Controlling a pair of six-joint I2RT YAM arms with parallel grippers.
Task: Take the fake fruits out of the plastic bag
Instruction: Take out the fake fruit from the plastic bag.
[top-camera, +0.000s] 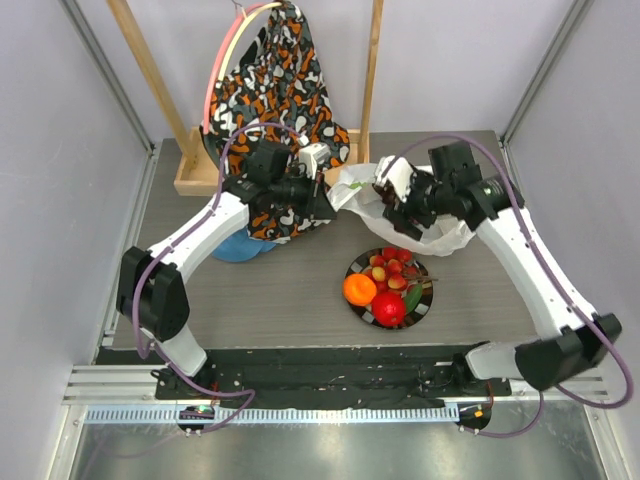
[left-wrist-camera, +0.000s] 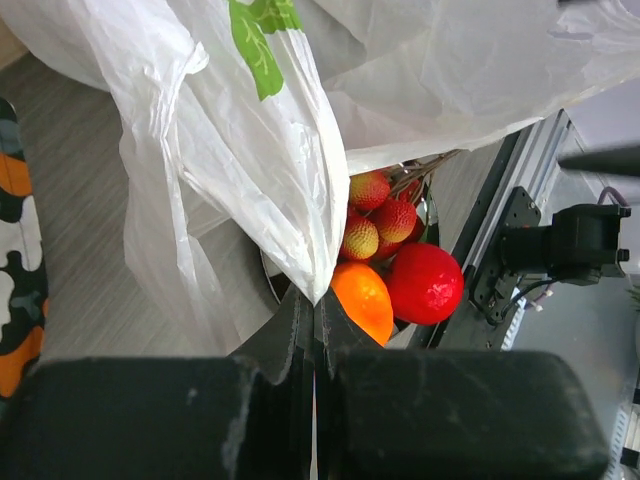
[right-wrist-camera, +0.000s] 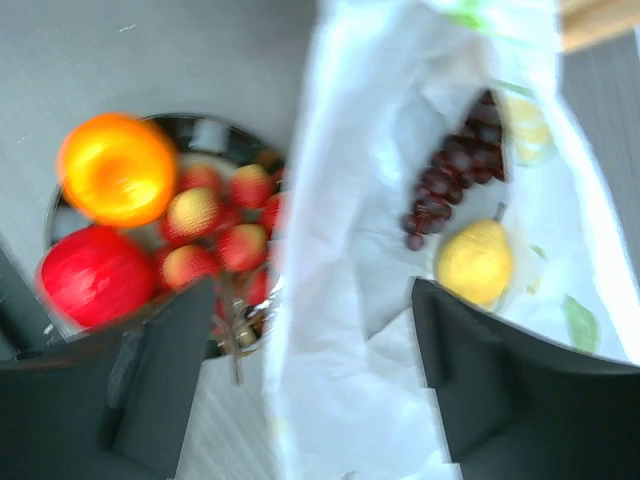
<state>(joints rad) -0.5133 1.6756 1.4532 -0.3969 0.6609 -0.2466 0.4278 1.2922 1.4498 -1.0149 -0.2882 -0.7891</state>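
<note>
Left tool (left-wrist-camera: 315, 305) pinches a fold of the bag (left-wrist-camera: 250, 170); right tool (right-wrist-camera: 312, 300) hangs spread over its mouth, and the task looks partly done.
Orange (top-camera: 359, 290), apple (top-camera: 389, 308) and lychees (top-camera: 390, 268) already sit on the plate (top-camera: 425, 305), just in front of the bag on the tabletop (top-camera: 280, 300). Grapes (right-wrist-camera: 455, 165) and a yellow fruit (right-wrist-camera: 475, 262) lie inside the bag, so at least two are left to lift out. The right tool holds nothing.
</note>
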